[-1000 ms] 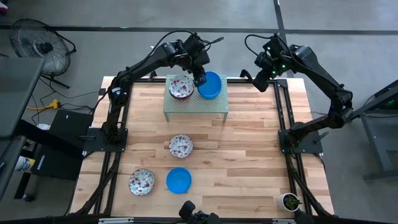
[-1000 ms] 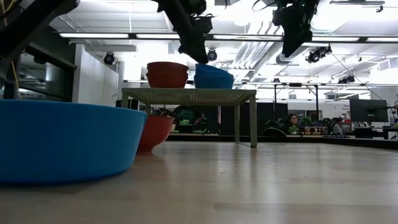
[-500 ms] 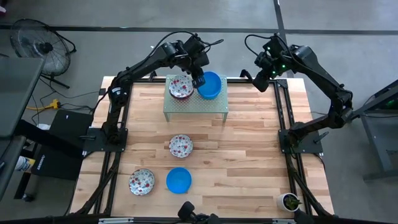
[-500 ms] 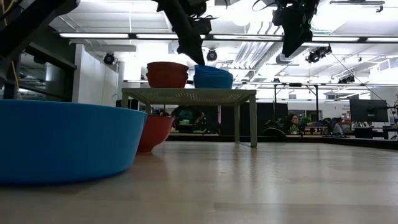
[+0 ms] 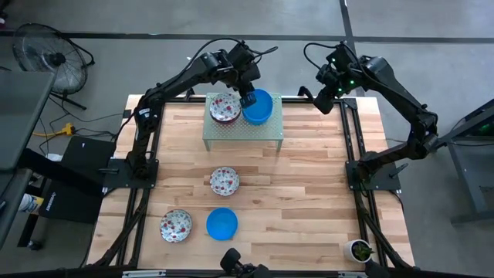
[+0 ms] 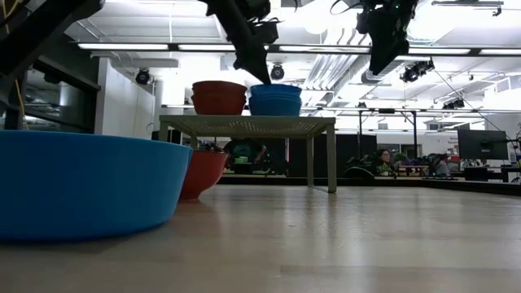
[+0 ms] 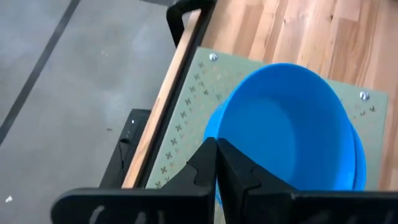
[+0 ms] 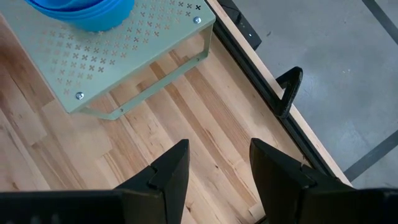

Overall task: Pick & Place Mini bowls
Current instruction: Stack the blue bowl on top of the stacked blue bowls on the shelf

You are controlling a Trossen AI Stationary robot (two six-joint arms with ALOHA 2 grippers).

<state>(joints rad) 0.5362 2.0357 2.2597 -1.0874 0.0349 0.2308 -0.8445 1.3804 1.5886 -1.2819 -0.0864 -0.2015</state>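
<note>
The left gripper (image 5: 248,99) is positioned over the far edge of the pale green perforated rack (image 5: 266,132), its fingers pinched on the far rim of the top blue bowl (image 5: 258,106). In the left wrist view the two fingers (image 7: 205,163) are seen drawn almost together across that rim, and the bowl is seated in another blue bowl beneath it, slightly off centre. In the low view the blue stack (image 6: 275,99) rests on the rack beside the stack of speckled bowls (image 6: 219,97).

The step in hand is judged to be either the seating or the taking of the top blue bowl; which of the two cannot be told.

- If the bowl is being placed, it should be centred on the stack before the fingers are parted, and the gripper should be lifted straight up.
- If it is being taken, the grip should be kept firm and the lift kept vertical, so that the lower bowl is not dragged along.
- Sideways travel toward the speckled stack should be avoided.

Three bowls remain on the worktop: a speckled bowl (image 5: 225,181) near the centre, and a speckled bowl (image 5: 176,225) and a blue bowl (image 5: 222,223) toward the near edge.

The right gripper (image 5: 324,99) waits above the far right corner with its fingers (image 8: 166,174) partly open and empty.
</note>
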